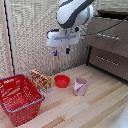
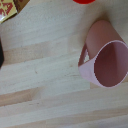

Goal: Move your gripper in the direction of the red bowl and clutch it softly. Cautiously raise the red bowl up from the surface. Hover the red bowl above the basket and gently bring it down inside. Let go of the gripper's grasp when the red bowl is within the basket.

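The red bowl [image 1: 62, 80] sits on the wooden table, between the red-and-yellow box and the pink cup. In the wrist view only a sliver of it [image 2: 82, 1] shows at the picture's edge. My gripper [image 1: 62, 51] hangs high above the table, roughly over the bowl, with its dark fingers apart and nothing between them. The red wire basket [image 1: 19, 98] with a bluish-grey rim stands on the exterior view's left, apart from the bowl and empty. A dark finger [image 2: 1, 54] shows at the wrist view's edge.
A pink cup [image 1: 80, 86] stands on the bowl's right in the exterior view and fills much of the wrist view [image 2: 106, 57]. A red-and-yellow box [image 1: 40, 79] stands between basket and bowl. A dark wooden drawer unit [image 1: 110, 52] is behind on the right.
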Controlling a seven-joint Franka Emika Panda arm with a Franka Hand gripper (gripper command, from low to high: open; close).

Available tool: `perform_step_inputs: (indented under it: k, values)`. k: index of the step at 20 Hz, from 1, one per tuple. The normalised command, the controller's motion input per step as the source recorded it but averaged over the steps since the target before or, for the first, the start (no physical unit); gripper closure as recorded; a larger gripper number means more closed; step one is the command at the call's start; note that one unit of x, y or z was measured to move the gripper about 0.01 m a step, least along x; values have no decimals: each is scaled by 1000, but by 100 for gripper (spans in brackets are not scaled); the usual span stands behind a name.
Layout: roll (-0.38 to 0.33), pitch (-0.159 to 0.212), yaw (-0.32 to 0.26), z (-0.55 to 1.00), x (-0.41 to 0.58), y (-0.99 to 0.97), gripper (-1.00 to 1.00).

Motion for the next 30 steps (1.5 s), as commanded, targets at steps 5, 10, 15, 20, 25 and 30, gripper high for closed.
perform_step_inputs:
  k: [5,10,15,20,25,30]
  values:
    - [16,28,-11,-153,262,-469,-100]
    - [0,36,-29,-85,279,-338,-100]
    - [-14,48,-18,-225,194,-297,-100]
    - [-32,45,-15,-390,171,-278,-100]
    - [-2,31,-1,-354,221,-355,-100]
    - [0,3,1,-321,232,-412,-100]
